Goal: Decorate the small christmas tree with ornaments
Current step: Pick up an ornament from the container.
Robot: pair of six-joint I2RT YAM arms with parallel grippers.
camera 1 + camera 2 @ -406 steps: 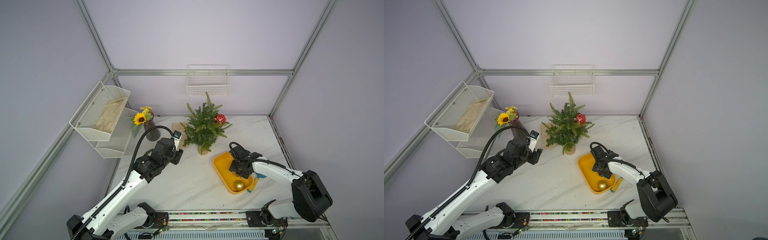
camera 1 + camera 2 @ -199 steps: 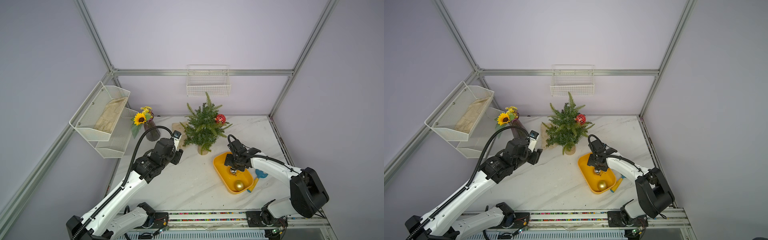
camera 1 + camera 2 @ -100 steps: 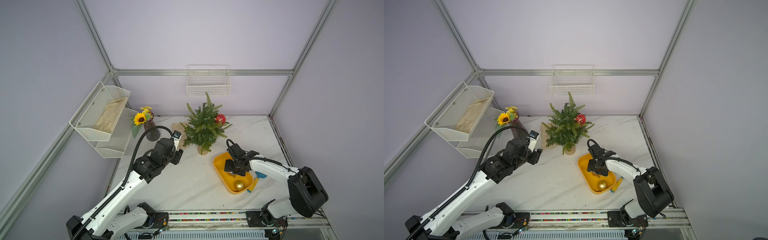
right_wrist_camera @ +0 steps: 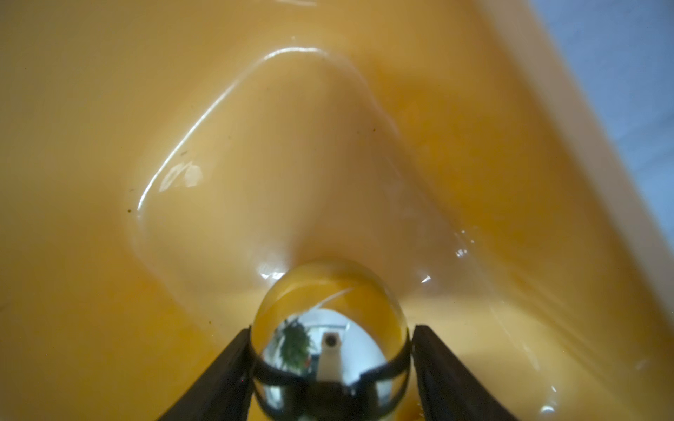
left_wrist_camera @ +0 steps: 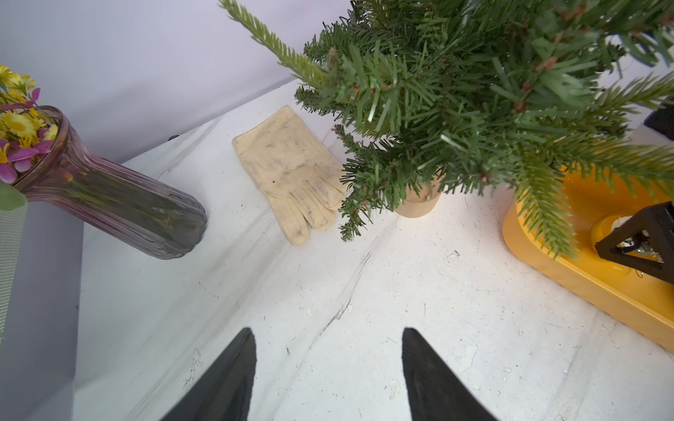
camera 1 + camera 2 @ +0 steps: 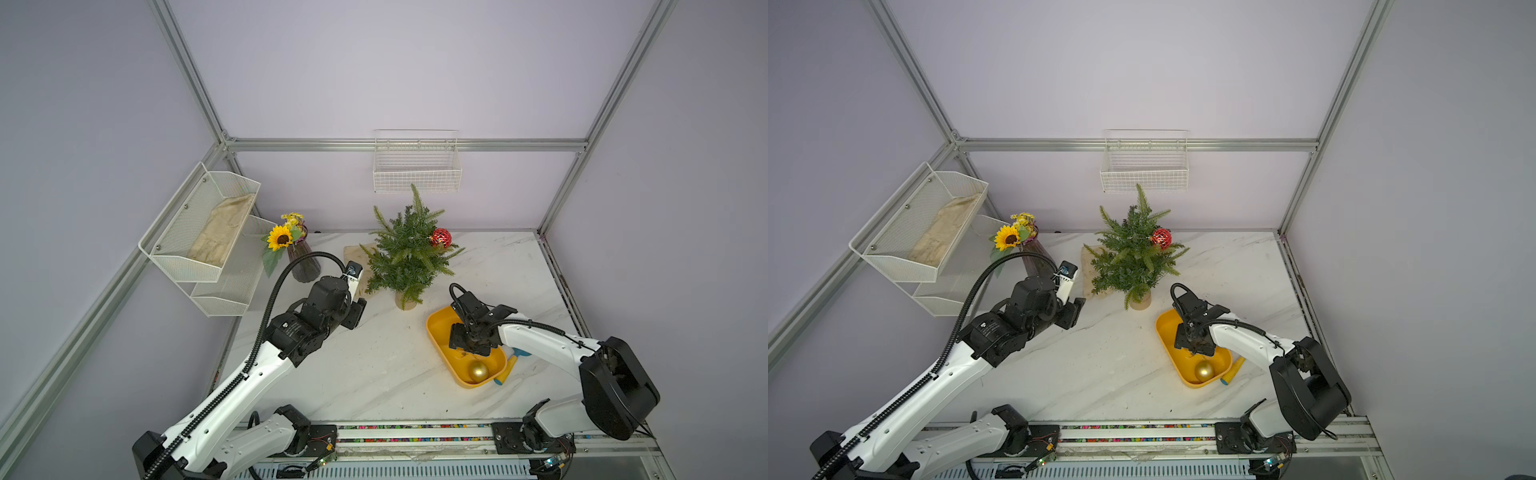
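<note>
Right pincer (image 4: 332,330) is part open with the mirrored ball (image 4: 328,306) between its fingers, in the yellow tray (image 4: 255,145). Left pincer (image 5: 327,330) released; worktop (image 5: 364,273) below.

The right fingers (image 4: 229,364) are still part open around the mirrored ball (image 4: 328,310).

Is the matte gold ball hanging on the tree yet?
No, the matte gold ball lies in the yellow tray, apart from the small christmas tree.

small christmas tree (image 6: 409,253): upright | red ball (image 6: 440,237): on its branch | matte gold ball (image 6: 478,370), mirrored ball (image 4: 330,328): in yellow tray (image 6: 437,332)
</note>
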